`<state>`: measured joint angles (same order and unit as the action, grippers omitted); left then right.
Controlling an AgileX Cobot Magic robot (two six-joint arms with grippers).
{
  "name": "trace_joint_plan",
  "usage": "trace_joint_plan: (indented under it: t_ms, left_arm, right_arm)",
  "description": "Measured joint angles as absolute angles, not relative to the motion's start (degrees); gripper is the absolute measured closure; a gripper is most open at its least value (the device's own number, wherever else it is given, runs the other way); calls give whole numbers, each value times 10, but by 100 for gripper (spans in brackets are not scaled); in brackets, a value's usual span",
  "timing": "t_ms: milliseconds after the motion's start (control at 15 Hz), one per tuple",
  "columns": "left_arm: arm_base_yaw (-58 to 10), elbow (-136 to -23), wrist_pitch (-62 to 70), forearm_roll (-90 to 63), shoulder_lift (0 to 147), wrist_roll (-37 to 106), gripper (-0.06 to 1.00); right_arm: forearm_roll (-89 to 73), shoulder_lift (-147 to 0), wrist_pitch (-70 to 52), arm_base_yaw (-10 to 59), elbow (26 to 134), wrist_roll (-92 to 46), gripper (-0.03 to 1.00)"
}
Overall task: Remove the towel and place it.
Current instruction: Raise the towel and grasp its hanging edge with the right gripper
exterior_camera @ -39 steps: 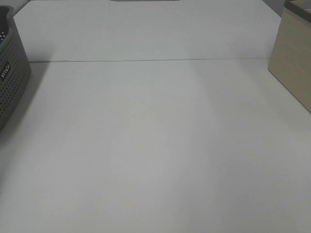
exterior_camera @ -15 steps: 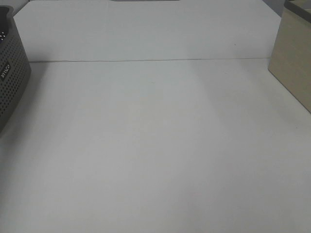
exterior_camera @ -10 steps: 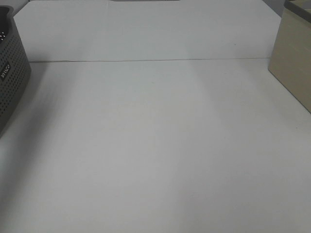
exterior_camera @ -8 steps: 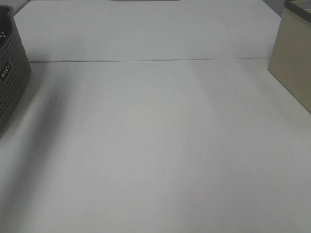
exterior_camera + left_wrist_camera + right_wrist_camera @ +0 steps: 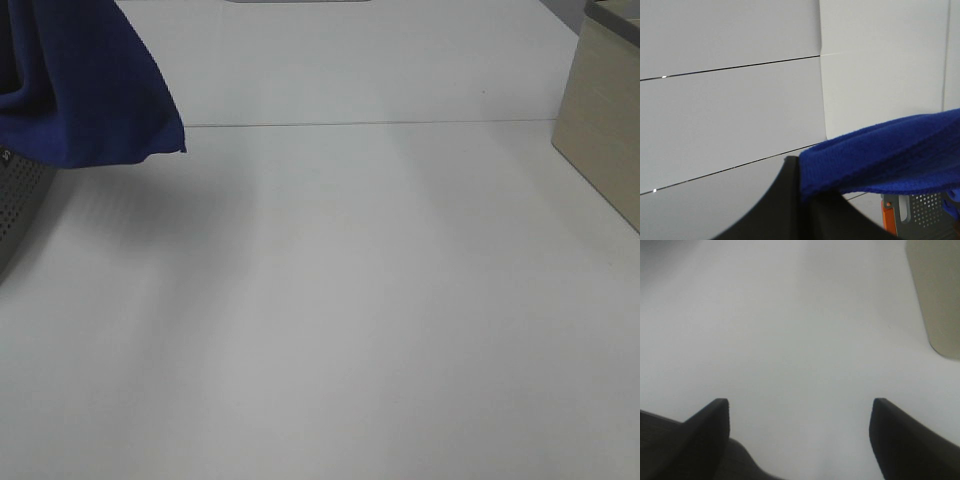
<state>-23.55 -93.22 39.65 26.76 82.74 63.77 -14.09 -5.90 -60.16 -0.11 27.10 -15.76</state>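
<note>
1. Towel [image 5: 85, 90]: royal-blue plush cloth in the upper left of the high view, hanging in folds, with one free corner pointing right at about the level of the table seam.
2. It hides the top of the grey perforated basket [image 5: 15, 205] at the left edge. Can't tell if the two touch.
3. Left gripper [image 5: 805, 187]: clamped on a fold of the towel, with blue plush running straight off the dark finger.
4. Right gripper [image 5: 800, 415]: jaws spread wide, only white table [image 5: 350, 300] showing between them.
5. Beige box [image 5: 600, 120]: right edge of the high view, well apart from the towel.
</note>
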Motion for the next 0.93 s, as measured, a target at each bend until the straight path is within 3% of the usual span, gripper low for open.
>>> trace_joint_plan:
  t_ms: [133,400,733,933]
  left_arm:
    - [-281,-932,445,281,823,661,94]
    - [-330,-932,466,300,819,670,94]
    - [-412,-932,466,312,809,673,94]
    - [-443,-932,466,312,809,673,94]
  right_arm:
    - [-335,-174,-476,-1,273,-356,21]
    - [-584,-349,-440,-1,273,-658,21]
    - [-939,-623,-512,-1,280,-1117,21]
    - [-987,-757,-594,-1,326,-1212,21]
